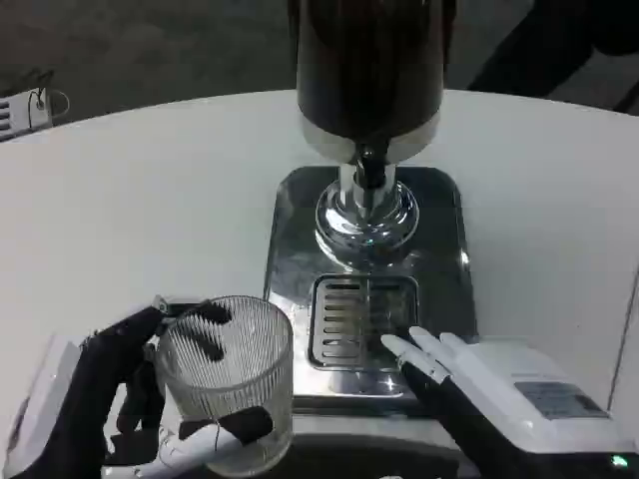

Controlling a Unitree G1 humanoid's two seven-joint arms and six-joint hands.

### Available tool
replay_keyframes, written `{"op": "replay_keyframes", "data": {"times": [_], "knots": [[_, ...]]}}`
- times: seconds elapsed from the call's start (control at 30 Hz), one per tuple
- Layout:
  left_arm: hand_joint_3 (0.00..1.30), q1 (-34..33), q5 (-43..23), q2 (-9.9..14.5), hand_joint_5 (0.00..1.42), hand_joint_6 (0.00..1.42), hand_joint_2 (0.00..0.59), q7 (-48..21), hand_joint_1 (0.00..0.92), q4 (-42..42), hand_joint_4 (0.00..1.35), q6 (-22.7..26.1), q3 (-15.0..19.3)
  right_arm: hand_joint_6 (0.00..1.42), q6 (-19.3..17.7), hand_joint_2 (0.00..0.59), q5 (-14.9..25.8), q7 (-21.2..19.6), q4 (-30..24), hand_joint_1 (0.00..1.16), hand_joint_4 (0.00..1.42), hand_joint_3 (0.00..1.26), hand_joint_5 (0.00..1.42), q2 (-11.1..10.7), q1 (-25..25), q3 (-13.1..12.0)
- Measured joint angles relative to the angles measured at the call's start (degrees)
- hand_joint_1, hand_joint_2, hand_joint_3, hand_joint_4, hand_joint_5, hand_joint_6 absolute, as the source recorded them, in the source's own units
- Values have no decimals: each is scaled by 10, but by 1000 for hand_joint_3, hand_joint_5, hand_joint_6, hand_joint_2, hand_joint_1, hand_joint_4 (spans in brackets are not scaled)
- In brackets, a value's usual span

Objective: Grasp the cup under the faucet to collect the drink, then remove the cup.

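Cups: one — a clear cup [228,384] with thin lines running down its sides. It stands upright, low and left in the head view, just left of the metal base and off to the side of the tap, not under it. It looks empty.

Left hand: one left hand [110,399]. Its black fingers wrap round the cup from the left and behind, and a finger crosses the front near the bottom. It is gripping the cup.

Right hand: one right hand [469,394]. It is held up in the air near the front right corner of the metal base, with its fingers [419,349] stretched out and a little apart. It grips nothing.

Drink machine: one drink machine [367,75] with a dark tank on a shiny round stand, and one small tap [371,172] at the front.

Base: one shiny metal base [439,249] with one slotted grille [357,321] set in it, right below the tap.

Table: one white table [130,210], round at the far edge, smooth and plain.

Room: dark floor [150,45] behind the table — and a small white thing [25,110] at the far left edge, too small to tell what it is.
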Motion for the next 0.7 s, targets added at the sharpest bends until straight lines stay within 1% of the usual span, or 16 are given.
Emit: {"op": "replay_keyframes", "data": {"times": [0.7], "knots": [[966, 1, 0, 0, 1287, 1424, 0, 0, 588, 0, 1086, 1, 0, 0, 0, 444, 1, 0, 0, 541, 0, 83, 0, -2, 0, 3]]}}
